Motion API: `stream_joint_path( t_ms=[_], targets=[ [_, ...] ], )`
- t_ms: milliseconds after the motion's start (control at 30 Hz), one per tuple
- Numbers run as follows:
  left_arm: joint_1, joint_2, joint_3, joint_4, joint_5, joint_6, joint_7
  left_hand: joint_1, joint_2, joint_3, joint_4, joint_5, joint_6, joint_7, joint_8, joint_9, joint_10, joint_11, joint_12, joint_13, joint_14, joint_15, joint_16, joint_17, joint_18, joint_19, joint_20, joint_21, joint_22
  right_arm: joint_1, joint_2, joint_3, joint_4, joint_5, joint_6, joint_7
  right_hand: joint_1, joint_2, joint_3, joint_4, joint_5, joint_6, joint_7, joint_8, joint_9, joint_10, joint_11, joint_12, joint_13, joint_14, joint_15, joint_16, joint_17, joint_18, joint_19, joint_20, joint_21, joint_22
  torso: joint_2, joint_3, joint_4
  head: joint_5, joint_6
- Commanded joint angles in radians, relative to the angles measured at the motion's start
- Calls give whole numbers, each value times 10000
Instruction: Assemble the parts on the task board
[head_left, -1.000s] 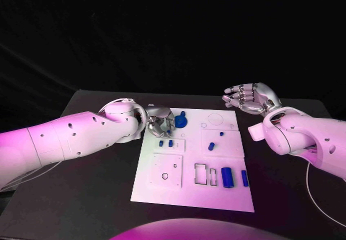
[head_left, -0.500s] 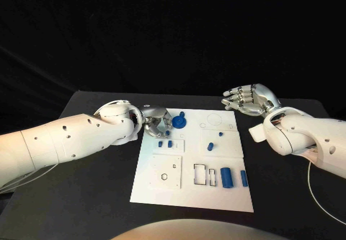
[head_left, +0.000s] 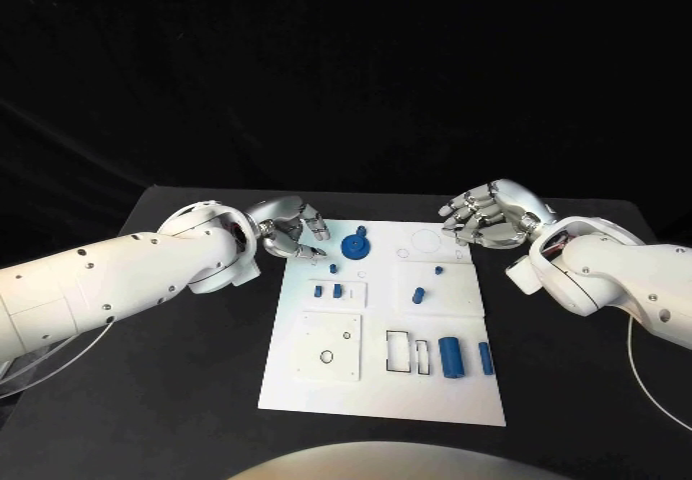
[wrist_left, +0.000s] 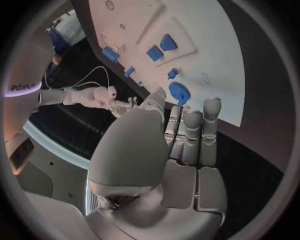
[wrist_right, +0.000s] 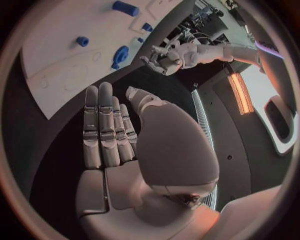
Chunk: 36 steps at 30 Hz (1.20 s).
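The white task board (head_left: 378, 385) lies in the middle of the black table. A round blue part with a stub (head_left: 356, 243) sits near its far left corner. Below it are a tiny blue part (head_left: 335, 268) and two small blue parts (head_left: 327, 291) in a raised block. A blue peg (head_left: 421, 294) lies mid-board, and two blue cylinders (head_left: 451, 357) lie near the right edge. My left hand (head_left: 293, 230) hovers just off the board's far left corner, fingers stretched out, holding nothing. My right hand (head_left: 488, 213) hangs over the far right corner, fingers spread and empty.
In the left wrist view my left hand (wrist_left: 181, 145) points at the round part (wrist_left: 179, 93) on the board (wrist_left: 206, 50). In the right wrist view my right hand (wrist_right: 119, 135) faces the board (wrist_right: 56, 55) and my left hand (wrist_right: 159, 57). Bare table surrounds the board.
My left hand has drawn back off the board's far left corner, and a tiny blue part shows where it was. My right hand has dipped slightly toward the board.
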Motion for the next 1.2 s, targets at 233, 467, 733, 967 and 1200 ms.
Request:
stream_joint_path(
  t_ms=[233, 467, 733, 967, 1200],
  targets=[
    [9, -773, 42, 466, 7297, 354, 2062, 344, -80, 1407, 29, 121, 518, 23, 225, 64, 991, -149, 143, -38, -880, -213, -1199, -1586, 301, -937, -240, -1108, -1268, -27, -130, 2, 374, -4919, 950, -1978, -680, -358, 970, -538, 6, 440, -236, -96, -123, 979, -279, -817, 51, 951, -350, 2752, 1706, 8, 145, -385, 2409, 2182, 15, -9, 9, -345, 41],
    [7, -974, 38, 668, 9230, 622, 2574, 219, -239, 2064, -33, 110, 551, -21, 278, 98, 1428, -263, 332, 19, -1040, -280, -1578, -1771, 303, -1008, -301, -1409, -1453, -171, 46, 2, 587, -7066, 1195, -3066, -1126, -571, 1345, -646, -28, 506, -304, -118, -46, 1185, -297, -1218, 106, 1323, -360, 5917, 3928, -201, 755, -411, 4649, 4136, 6, -31, 6, -539, 50],
    [7, -1013, 36, 776, 9670, 1026, 2768, 103, -344, 2247, -42, 93, 511, -3, 276, 106, 1421, -251, 335, 17, -1077, -275, -1696, -1823, 297, -1016, -308, -1515, -1520, -299, 280, 3, 590, -8134, 1718, -3807, -1369, -675, 1243, -694, -29, 422, -230, -157, 22, 907, -199, -1482, 107, 1579, -278, 8665, 6305, -678, 1984, -317, 7572, 6526, 25, -29, 6, -656, 76],
    [8, -1038, 36, 806, 9752, 1097, 2898, -33, -446, 2397, -65, 74, 436, 32, 266, 113, 1347, -211, 322, 11, -1211, -233, -1834, -1874, 286, -1082, -277, -1665, -1603, -403, 395, 2, 547, -8446, 1731, -4036, -1393, -671, 1217, -711, -27, 396, -211, -169, 38, 851, -175, -1496, 113, 1590, -249, 9127, 6690, -756, 2153, -288, 8046, 6930, 38, -9, 15, -650, 65],
    [8, -1059, 37, 820, 9786, 1111, 2929, -45, -455, 2414, -70, 74, 432, 34, 268, 115, 1343, -209, 324, 12, -1226, -229, -1843, -1877, 286, -1091, -273, -1681, -1611, -475, 521, 2, 484, -8524, 1765, -4106, -1345, -588, 1317, -708, -17, 507, -264, -104, 84, 996, -223, -1423, 153, 1594, -271, 9430, 6925, -837, 2352, -287, 8541, 7339, 22, -15, 17, -618, 26]
  ],
)
